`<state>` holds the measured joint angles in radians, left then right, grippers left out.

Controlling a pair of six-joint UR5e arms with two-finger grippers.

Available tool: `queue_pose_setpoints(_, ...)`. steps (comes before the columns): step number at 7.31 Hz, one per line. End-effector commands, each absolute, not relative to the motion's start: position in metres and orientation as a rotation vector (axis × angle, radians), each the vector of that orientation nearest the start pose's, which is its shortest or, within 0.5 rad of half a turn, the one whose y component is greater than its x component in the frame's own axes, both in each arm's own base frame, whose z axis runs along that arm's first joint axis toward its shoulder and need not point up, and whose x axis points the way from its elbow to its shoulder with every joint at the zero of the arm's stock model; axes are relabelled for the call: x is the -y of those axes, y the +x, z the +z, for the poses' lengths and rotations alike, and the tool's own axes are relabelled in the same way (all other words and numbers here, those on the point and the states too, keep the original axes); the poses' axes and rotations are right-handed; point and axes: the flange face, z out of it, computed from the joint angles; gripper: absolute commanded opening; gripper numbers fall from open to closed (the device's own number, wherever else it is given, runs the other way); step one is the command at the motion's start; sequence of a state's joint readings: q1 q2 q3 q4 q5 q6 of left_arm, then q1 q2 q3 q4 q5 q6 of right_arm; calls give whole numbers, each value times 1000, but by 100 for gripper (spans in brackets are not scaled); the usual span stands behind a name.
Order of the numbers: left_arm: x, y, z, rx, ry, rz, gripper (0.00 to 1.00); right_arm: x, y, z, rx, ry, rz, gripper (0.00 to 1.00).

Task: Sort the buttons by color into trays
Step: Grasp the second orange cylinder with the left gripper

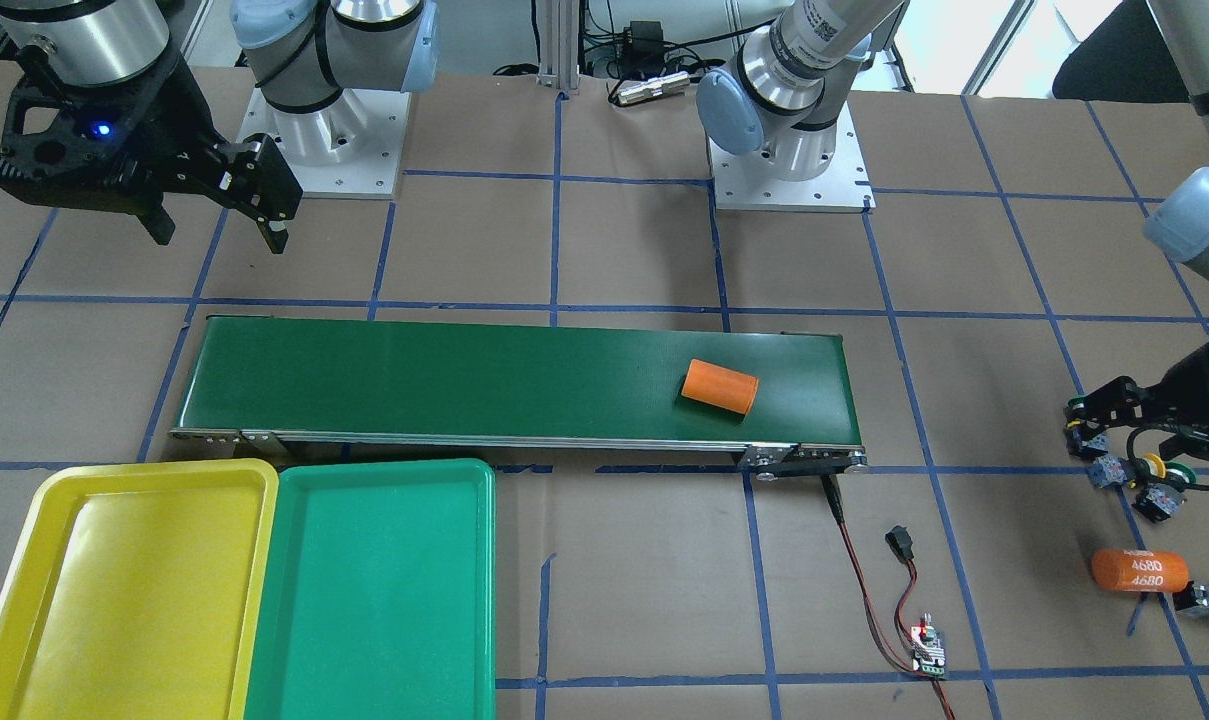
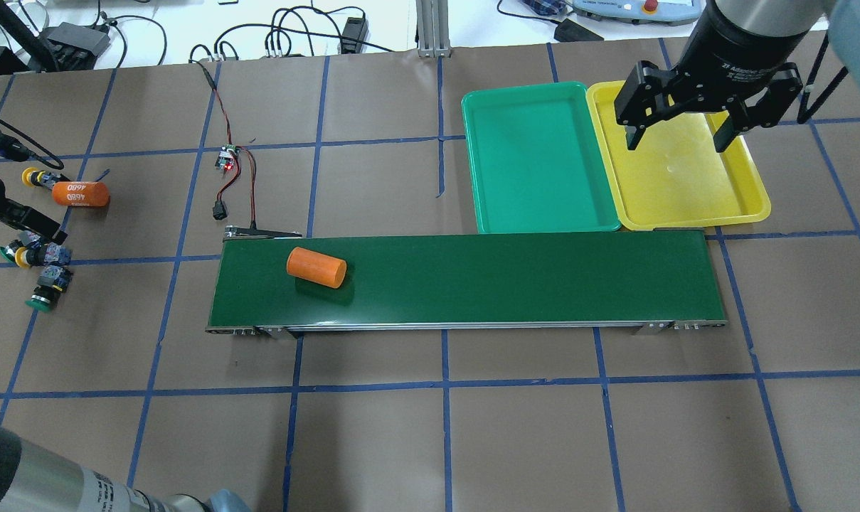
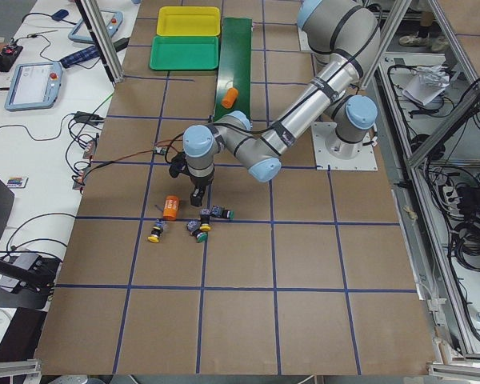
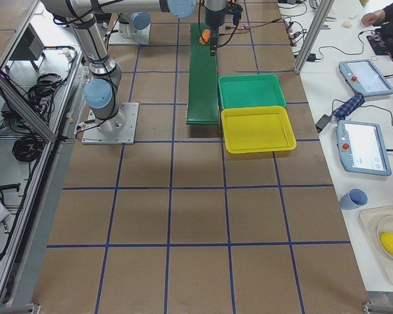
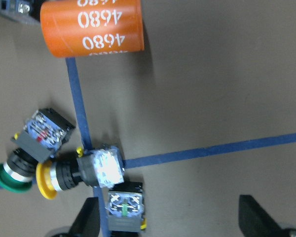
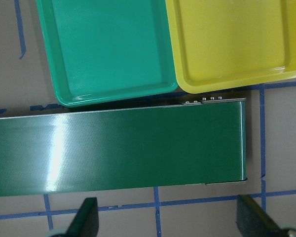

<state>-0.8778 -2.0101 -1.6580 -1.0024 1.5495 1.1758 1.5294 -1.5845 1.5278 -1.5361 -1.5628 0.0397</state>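
Overhead exterior footage showed us all four buttons lying on the brown table at the robot's far left, well apart from the green tray (image 2: pixel 536 156) and the yellow tray (image 2: pixel 686 203), which sat side by side, touching, along the long side of the conveyor belt (image 2: pixel 508 284), near its right end. One yellow-capped button (image 2: pixel 37 177) lay against the end of the orange cylinder marked 4680 (image 2: pixel 81 193). From the left wrist we saw the other three bunched together: a green-capped button (image 5: pixel 37 143), a second yellow-capped button (image 5: pixel 84 170) touching it, and a third button (image 5: pixel 126 210) just beside that, its cap cut off by the frame's edge there, though green from overhead. The left gripper (image 5: pixel 172 224) hung low over this cluster with its fingers spread wide, gripping nothing; the third button sat just inside one finger (image 5: pixel 89 219), and we could not tell whether they touched. The right gripper (image 2: pixel 677 141) hovered high over the trays and the belt's end, likewise spread wide and holding nothing. A plain orange cylinder (image 2: pixel 316 267) lay on its side on the belt
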Motion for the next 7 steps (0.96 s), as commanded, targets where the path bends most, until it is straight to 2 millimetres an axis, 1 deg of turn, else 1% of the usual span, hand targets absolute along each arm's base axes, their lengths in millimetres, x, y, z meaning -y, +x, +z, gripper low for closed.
queue_pose_setpoints(1, 584, 307, 234, -2782, 1210, -138, 100, 493, 114, 512, -3131, 127, -34, 100)
queue_pose_setpoints(2, 599, 308, 224, -2666, 1329, -222, 100, 493, 114, 512, -3131, 127, -34, 100)
queue_pose_setpoints(3, 606, 305, 213, -2623, 1477, -319, 100, 493, 114, 512, -3133, 125, -31, 100)
queue_pose_setpoints(4, 610, 308, 205, -2538, 1618, -319, 100, 493, 113, 512, -3134, 125, -31, 100)
queue_pose_setpoints(5, 620, 311, 202, -2519, 1646, -325, 100, 493, 113, 512, -3136, 125, -34, 100)
queue_pose_setpoints(6, 630, 310, 204, -2510, 1664, -339, 100, 493, 113, 512, -3139, 125, -31, 100)
queue_pose_setpoints(7, 636, 315, 198, -2528, 1670, -352, 100, 493, 113, 512, -3140, 125, -31, 100)
